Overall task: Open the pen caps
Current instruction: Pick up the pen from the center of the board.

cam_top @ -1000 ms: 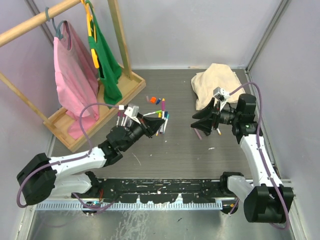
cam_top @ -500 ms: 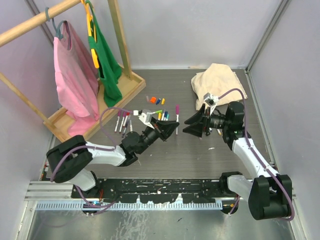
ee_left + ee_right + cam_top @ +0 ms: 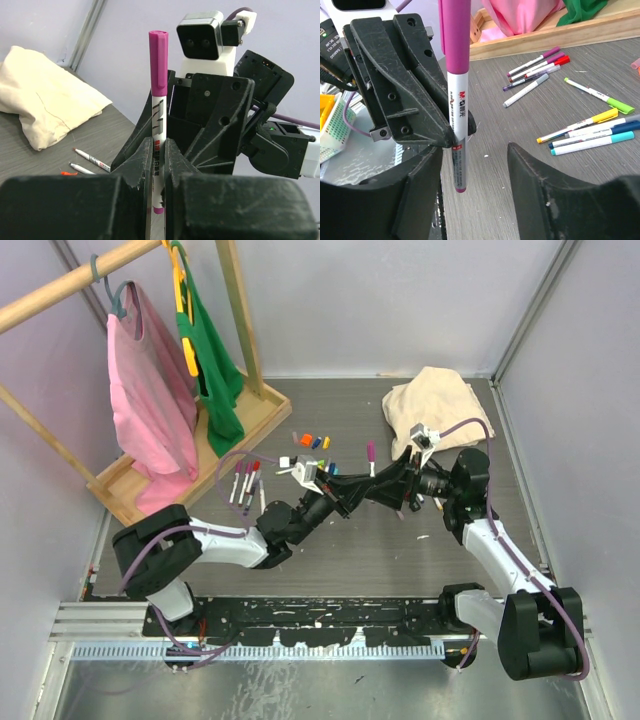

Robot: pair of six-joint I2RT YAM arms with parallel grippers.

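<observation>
Pinching thin white-barrelled marker (image 3: 158, 117) upright: left hand (image 3: 157, 152); magenta plastic cap (image 3: 158, 60) on marker top; right hand (image 3: 475, 150) spread, flanking marker barrel.

Matt black, faintly grainy plastic: left claw (image 3: 156, 152), right claw (image 3: 474, 150). In the left claw, pen (image 3: 158, 120) with glossy white plastic barrel and smooth magenta plastic cap (image 3: 158, 60). Beneath the claws, surface (image 3: 530, 115) matt grey, finely streaked. Beyond them, cloth (image 3: 45, 90) cream, creased, soft.

Magenta cap (image 3: 158, 62) seated atop its upright pen (image 3: 158, 120) — other coloured caps (image 3: 620, 106) on pens (image 3: 585, 145) lying flat.
</observation>
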